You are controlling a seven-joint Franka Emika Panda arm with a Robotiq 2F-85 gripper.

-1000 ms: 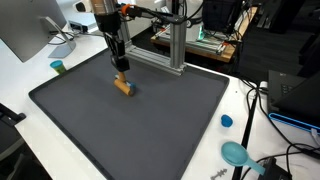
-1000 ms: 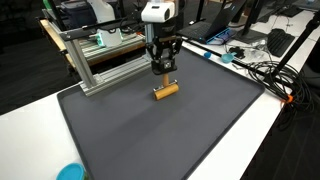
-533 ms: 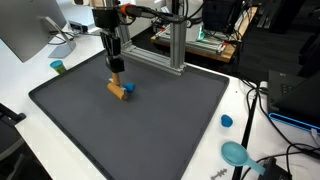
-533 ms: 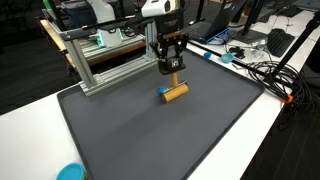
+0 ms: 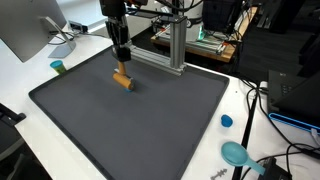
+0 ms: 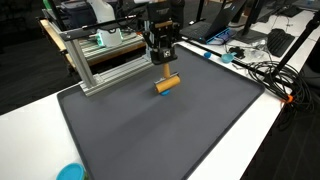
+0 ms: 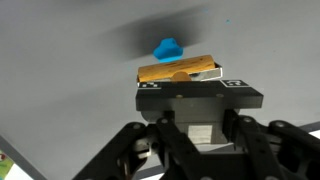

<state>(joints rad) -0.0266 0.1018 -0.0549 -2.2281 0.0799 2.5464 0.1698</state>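
**A:** While the gripper (image 5: 120, 62) is hanging over the mat (image 5: 150, 130), is it actually gripping anything or just hovering?

**B:** It's gripping. The fingers are clamping on the handle of a little wooden roller. In both exterior views the roller is sitting right under the fingers, touching them. In the wrist view it's lying crosswise right against the gripper body.

**A:** Where's that on the mat though?

**B:** Far part of it, near the frame (image 5: 176, 52) that's standing along the far edge. The arm (image 5: 113, 20) is pointing straight down at it. The roller isn't resting on the mat but hanging just above it. The wrist view is showing a dark shadow on the mat past a blue lump.

**A:** What else is lying around?

**B:** A blue cap (image 5: 226, 121) is sitting off the mat on the white table (image 5: 210, 150) to the right, well apart from the roller. A teal scoop (image 5: 236, 153) is lying nearer, on the same side. A small cup (image 5: 57, 67) is sitting off the left edge, by the monitor (image 5: 25, 30).
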